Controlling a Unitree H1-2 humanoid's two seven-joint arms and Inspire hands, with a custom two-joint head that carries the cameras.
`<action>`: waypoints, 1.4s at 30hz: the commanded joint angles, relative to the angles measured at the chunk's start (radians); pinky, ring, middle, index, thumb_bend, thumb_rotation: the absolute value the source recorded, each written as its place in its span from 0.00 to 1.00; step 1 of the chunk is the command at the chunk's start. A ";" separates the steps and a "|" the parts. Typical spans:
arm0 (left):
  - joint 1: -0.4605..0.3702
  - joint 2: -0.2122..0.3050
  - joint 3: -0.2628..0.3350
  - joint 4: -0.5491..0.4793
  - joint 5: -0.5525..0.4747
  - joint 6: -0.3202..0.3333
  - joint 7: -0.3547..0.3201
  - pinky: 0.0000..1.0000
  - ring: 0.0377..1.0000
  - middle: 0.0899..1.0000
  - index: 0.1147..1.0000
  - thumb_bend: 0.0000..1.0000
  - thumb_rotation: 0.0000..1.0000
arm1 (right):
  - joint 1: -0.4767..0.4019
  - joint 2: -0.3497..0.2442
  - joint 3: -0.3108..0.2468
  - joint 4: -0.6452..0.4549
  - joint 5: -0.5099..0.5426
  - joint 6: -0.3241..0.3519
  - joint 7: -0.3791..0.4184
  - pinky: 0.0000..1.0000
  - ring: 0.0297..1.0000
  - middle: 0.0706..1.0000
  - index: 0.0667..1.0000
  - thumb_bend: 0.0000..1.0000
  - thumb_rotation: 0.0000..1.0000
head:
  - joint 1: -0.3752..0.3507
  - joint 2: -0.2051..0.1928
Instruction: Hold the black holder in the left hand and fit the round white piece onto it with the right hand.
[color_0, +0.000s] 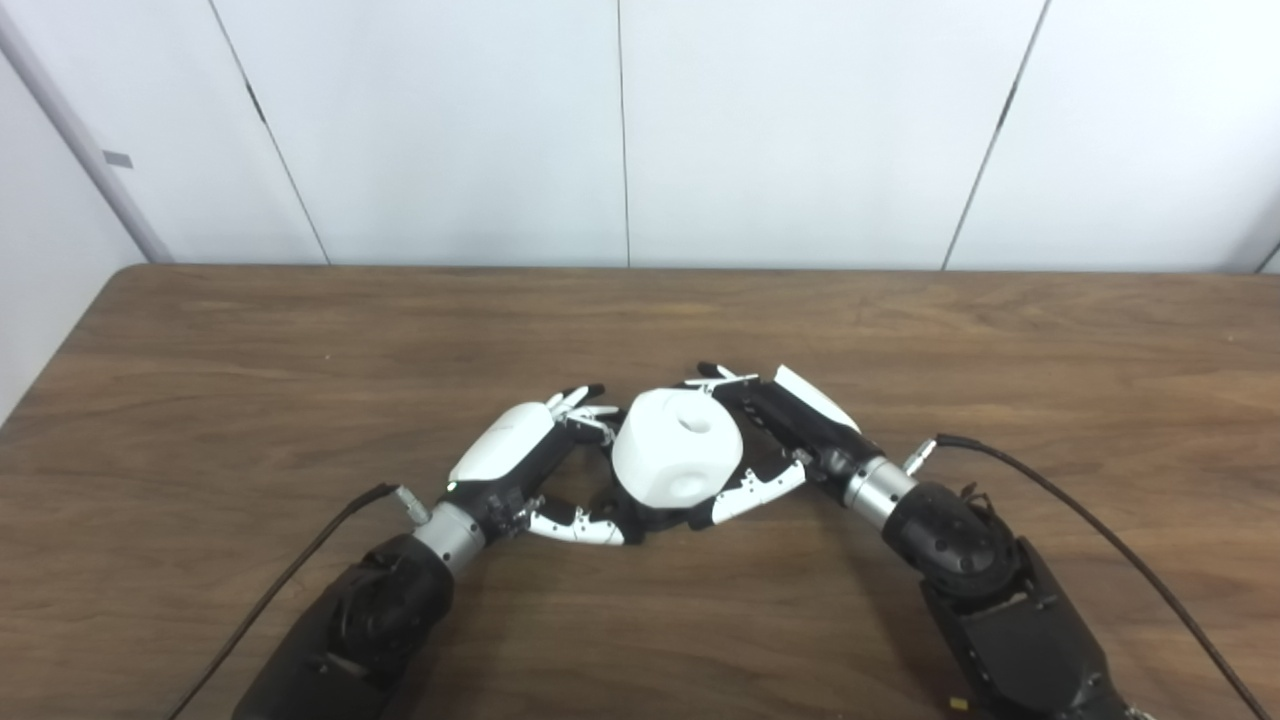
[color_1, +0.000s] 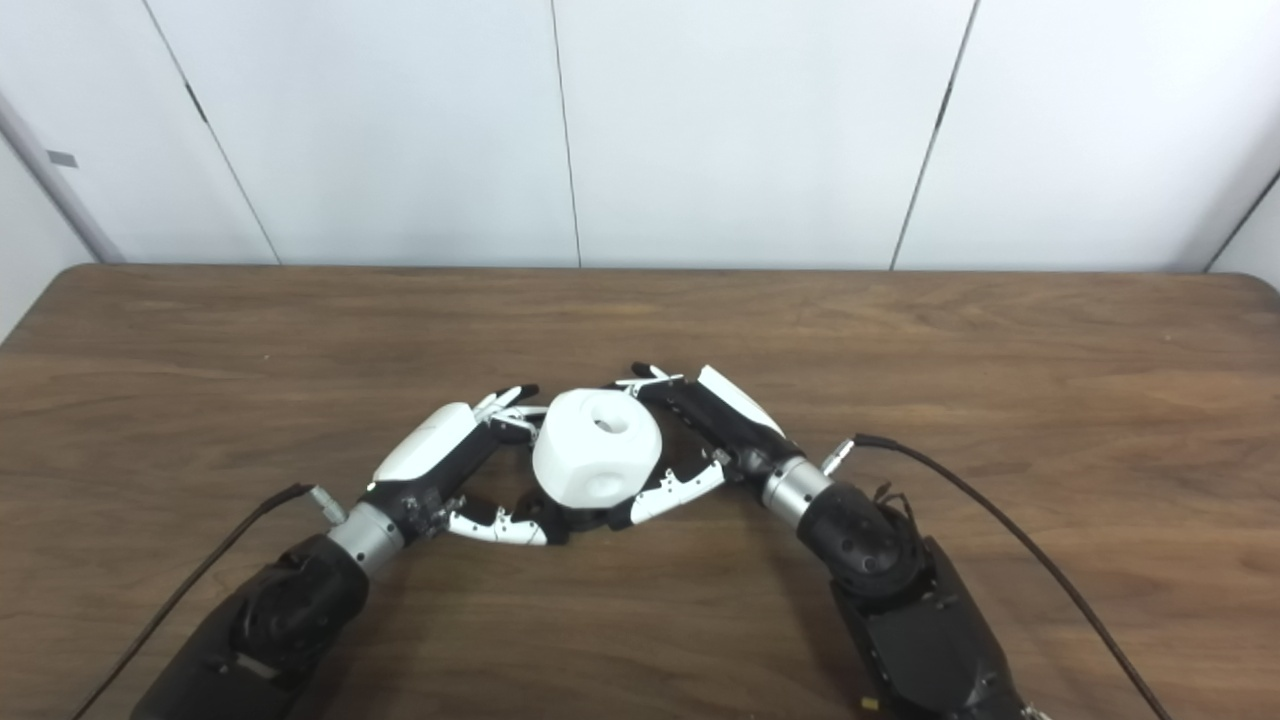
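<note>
The tabletop (color_0: 300, 350) is dark wood grain, backed by white wall panels (color_0: 800, 130). Both arms come in from the bottom edge, each trailing a black cable (color_0: 1100, 530), and meet near the middle of the tabletop.

The white piece (color_0: 678, 458) sits between the two hands, low over the tabletop or resting on something beneath it. It is a chunky, rounded block with a round hole in its top face and a shallower dimple on the side facing the camera. It looks like rigid, smooth plastic, probably light and hollow: stiff enough to take a firm squeeze, but slick enough to turn in the fingers. The flatter flanks, away from the holes, look like the best places to take hold.

The right hand (color_0: 775, 440) is wrapped about the piece's right side, fingers (color_0: 722, 378) curling over the far edge and thumb (color_0: 755, 490) under the near one; it appears to be gripping the piece. The left hand (color_0: 535, 465) is cupped against the left side, its thumb (color_0: 580, 527) reaching below the piece.

The holder (color_0: 640, 518) shows only as a dark sliver under the piece, between the two thumbs. Its shape, whether the left fingers are truly closed on it, and whether the piece is already seated on it cannot be made out.
</note>
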 joint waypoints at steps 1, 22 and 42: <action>0.000 -0.006 -0.019 0.001 0.008 -0.006 -0.029 1.00 1.00 0.83 0.41 0.52 0.06 | -0.028 -0.008 -0.003 -0.029 -0.004 -0.020 -0.002 1.00 1.00 0.82 0.44 0.53 0.14 | -0.002 0.000; -0.008 -0.022 -0.023 0.009 0.022 0.000 -0.029 1.00 1.00 0.83 0.41 0.52 0.06 | -0.048 -0.055 -0.012 -0.112 0.003 0.058 0.059 1.00 1.00 0.85 0.61 1.00 0.35 | -0.012 -0.003; -0.010 -0.025 -0.018 0.005 0.024 -0.004 -0.027 1.00 1.00 0.83 0.41 0.52 0.06 | -0.046 -0.070 -0.011 -0.128 0.015 0.071 0.101 1.00 1.00 0.96 0.77 1.00 0.35 | -0.016 0.003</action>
